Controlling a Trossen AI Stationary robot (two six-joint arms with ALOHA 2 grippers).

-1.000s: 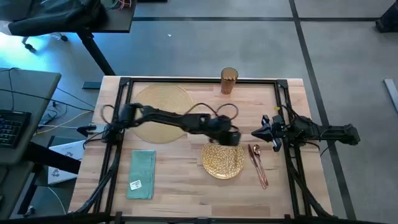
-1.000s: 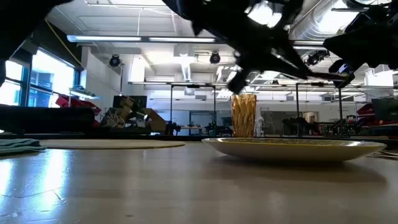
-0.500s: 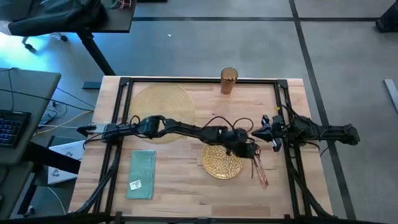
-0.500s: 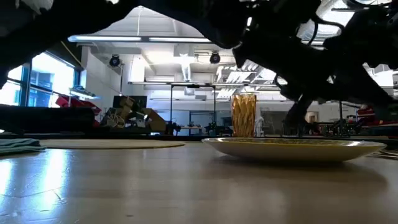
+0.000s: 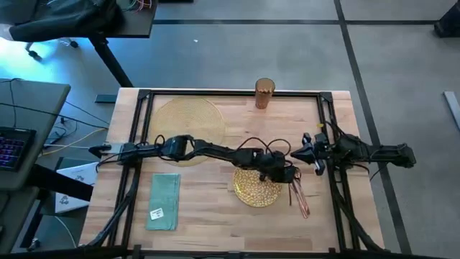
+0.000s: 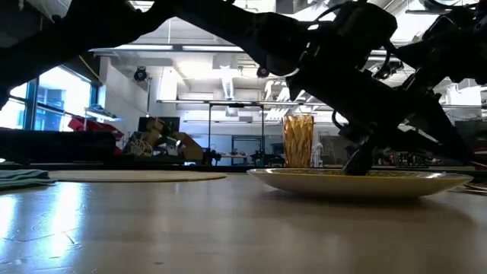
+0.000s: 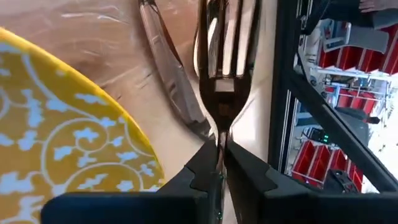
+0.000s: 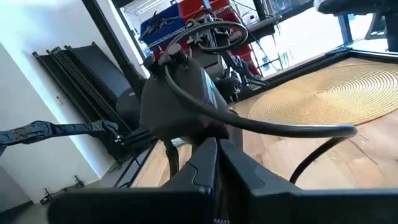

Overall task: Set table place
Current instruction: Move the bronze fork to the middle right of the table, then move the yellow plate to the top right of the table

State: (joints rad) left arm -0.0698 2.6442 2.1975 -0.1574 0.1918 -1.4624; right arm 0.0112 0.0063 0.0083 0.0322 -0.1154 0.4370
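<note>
My left claw [image 7: 219, 163] is pinched on the silver fork [image 7: 225, 59], tines pointing away, just above the worktop [image 5: 208, 201]. The gold plate [image 5: 256, 187] sits right beside it, copper cutlery [image 5: 298, 193] on the other side. Teal napkin [image 5: 164, 201] lies off to the left; round placemat [image 5: 188, 124] and amber cup [image 5: 264, 93] lie well behind.

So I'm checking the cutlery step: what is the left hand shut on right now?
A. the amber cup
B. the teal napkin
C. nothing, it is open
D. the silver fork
D: in the left wrist view the left hand is pinched on the neck of the silver fork, beside the glittery gold round plate.
</note>
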